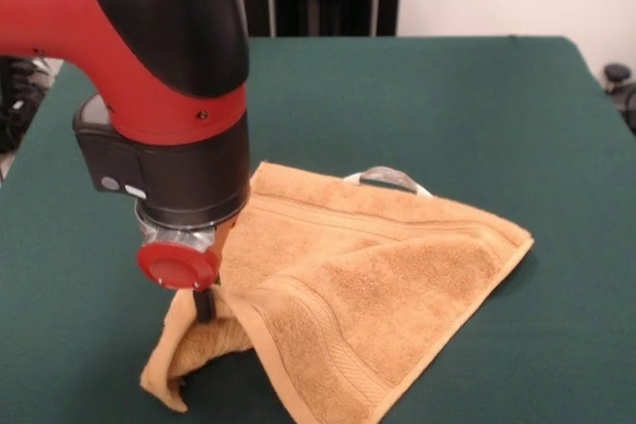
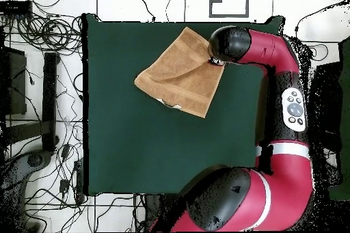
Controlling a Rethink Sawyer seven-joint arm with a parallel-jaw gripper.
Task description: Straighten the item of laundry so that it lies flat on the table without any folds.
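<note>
The golden-tan towel (image 1: 378, 275) lies on the green table (image 1: 447, 96) near its front edge, with one side bunched and folded under itself at the left. A white object shows from under the far hem. My gripper (image 1: 206, 307) comes down at the towel's left corner and is shut on the cloth, which rises up to it in a tent. Only one dark finger shows below the red disc. In the overhead view the towel (image 2: 179, 73) lies near the middle of the table's (image 2: 150, 141) top edge, with my gripper (image 2: 216, 60) at its right edge.
The arm's red and black wrist (image 1: 169, 76) hangs over the towel's left side. Cables and black stands (image 2: 41, 93) lie on the floor beyond the table's left edge in the overhead view. A dark chair (image 1: 621, 86) stands at the right of the front view.
</note>
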